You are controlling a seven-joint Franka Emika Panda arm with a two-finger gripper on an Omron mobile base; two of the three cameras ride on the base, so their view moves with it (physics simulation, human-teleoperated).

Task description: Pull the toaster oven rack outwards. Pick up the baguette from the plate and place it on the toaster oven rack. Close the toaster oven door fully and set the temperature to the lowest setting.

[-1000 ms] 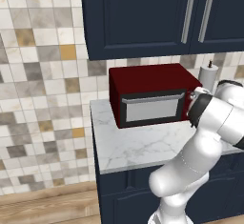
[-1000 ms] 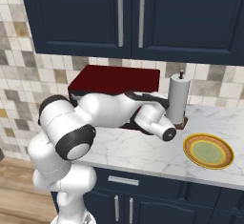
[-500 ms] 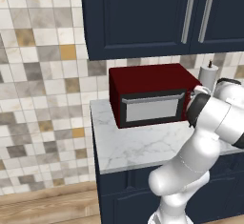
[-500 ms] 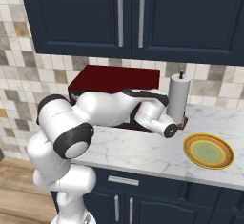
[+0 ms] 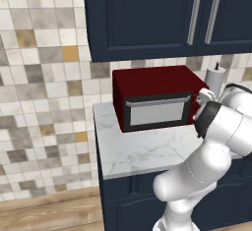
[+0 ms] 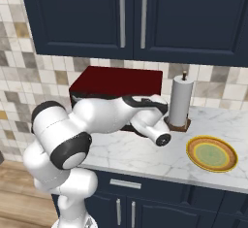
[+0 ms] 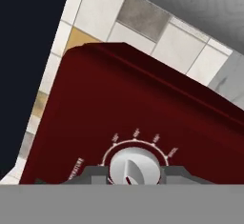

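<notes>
The knob (image 7: 132,168) sits at the six o'clock edge of the hand view, a white dial with a raised ridge and a ring of tick marks arcing over it from nine to three o'clock. It is set in the dark red front panel of the toaster oven (image 5: 150,95). The two dark finger tips of the gripper (image 7: 132,173) stand just beside the dial, one at its nine o'clock and one at its three o'clock. The jaws look set about as wide as the dial, but I cannot tell whether they press on it or merely bracket it.

In the left base view the oven door (image 5: 156,111) stands flush with the oven front, with its silver handle along the top. The plate (image 6: 211,153) lies bare on the counter (image 6: 145,159), at about three o'clock of the arm's wrist in the right base view. So the baguette is probably inside, and the step in hand looks like the last one, setting the temperature. The next move calls for a firm pinch on the dial and a roll of the wrist towards the low end of the scale. Which way that lies is too small to read.

The right base view also shows a paper towel roll (image 6: 179,101) just beside the oven at its three o'clock. In that view the arm covers the oven's front.
</notes>
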